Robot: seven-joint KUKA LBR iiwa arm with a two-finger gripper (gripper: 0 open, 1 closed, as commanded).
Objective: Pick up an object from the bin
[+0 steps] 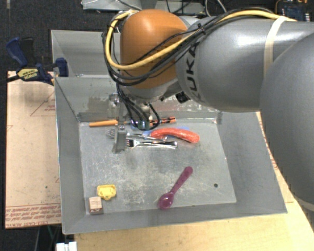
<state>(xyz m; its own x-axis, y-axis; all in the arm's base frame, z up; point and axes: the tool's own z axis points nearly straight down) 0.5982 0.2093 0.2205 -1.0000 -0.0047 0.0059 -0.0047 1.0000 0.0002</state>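
Observation:
My gripper (121, 132) hangs low over the back left of the bin floor, under the arm's orange cover. Its tip is right at the head of a metal fork (153, 143), which lies flat and points left. Whether it touches the fork I cannot tell. An orange pencil (101, 123) lies just left of the gripper, partly hidden behind it. A red sausage-shaped thing (176, 135) rests just behind the fork, to the gripper's right.
A purple plastic spoon (176, 187) lies at the front middle of the bin. A yellow lump (107, 192) and a small wooden cube (96, 205) sit in the front left corner. The arm and its cables cover the bin's back right.

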